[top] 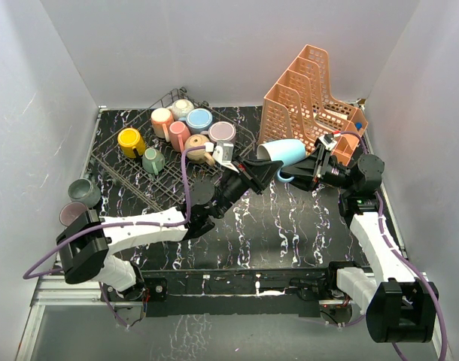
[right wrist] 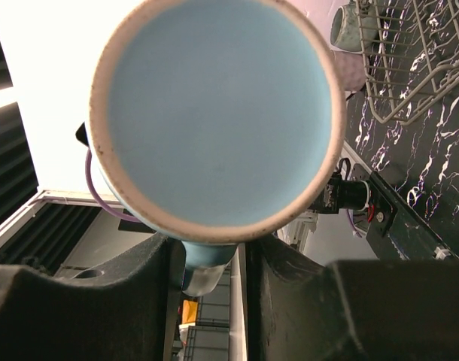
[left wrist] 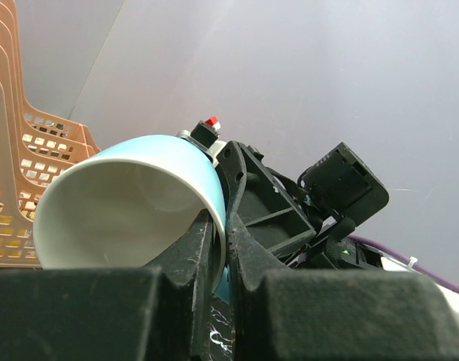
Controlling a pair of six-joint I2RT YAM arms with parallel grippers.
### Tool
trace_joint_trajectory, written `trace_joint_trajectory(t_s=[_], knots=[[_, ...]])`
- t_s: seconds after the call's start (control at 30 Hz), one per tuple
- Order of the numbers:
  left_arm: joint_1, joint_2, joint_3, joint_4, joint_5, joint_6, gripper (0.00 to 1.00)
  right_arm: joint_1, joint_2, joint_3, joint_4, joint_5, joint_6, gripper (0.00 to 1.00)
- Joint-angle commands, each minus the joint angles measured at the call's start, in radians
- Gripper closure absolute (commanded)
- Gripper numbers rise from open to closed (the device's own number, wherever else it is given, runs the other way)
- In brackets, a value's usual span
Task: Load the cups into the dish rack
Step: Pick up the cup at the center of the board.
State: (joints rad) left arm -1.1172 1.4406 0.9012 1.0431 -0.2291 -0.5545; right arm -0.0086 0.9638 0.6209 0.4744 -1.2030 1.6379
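The blue cup [top: 284,152] looks stiff, slippery and breakable. The left claw [left wrist: 220,252] is clamped on its rim and the right claw [right wrist: 207,267] is about to close on its handle, which is probably the safer hold.

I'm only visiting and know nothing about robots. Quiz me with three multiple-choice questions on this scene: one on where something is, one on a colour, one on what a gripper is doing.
1. Where is the light blue cup?
A) flat on the table
B) in the air between the left gripper and the right gripper
C) inside the orange organizer

2. What colour is the cup at the left end of the dish rack?
A) yellow
B) red
C) black

3. What is the left gripper doing?
A) standing wide open
B) shut on the light blue cup's rim
C) shut on a pink cup

Answers:
1 B: the top view shows it raised between both arms.
2 A: the yellow cup sits leftmost there.
3 B: its wrist view shows the fingers pinching the cup wall.
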Motion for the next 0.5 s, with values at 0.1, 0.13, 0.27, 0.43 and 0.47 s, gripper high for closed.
trace_joint_trajectory(t_s=[0.1, 0.13, 0.27, 0.43, 0.47], knots=[[-0.014, -0.005, 0.044, 0.155, 0.114, -0.046, 1.00, 0.001, 0.009, 0.038, 0.027, 0.025, -0.002, 0.69], [-0.013, -0.005, 0.044, 0.156, 0.119, -0.047, 1.00, 0.001, 0.010, 0.036, 0.030, 0.025, -0.004, 0.72], [-0.013, -0.002, 0.036, 0.156, 0.127, -0.054, 1.00, 0.000, 0.011, 0.033, 0.053, 0.018, -0.014, 0.87], [-0.013, -0.024, 0.004, 0.145, 0.118, -0.066, 0.91, -0.003, 0.016, 0.012, 0.108, 0.016, -0.037, 0.92], [-0.015, -0.033, -0.007, 0.139, 0.112, -0.068, 0.86, -0.006, 0.017, 0.005, 0.126, 0.016, -0.042, 0.92]])
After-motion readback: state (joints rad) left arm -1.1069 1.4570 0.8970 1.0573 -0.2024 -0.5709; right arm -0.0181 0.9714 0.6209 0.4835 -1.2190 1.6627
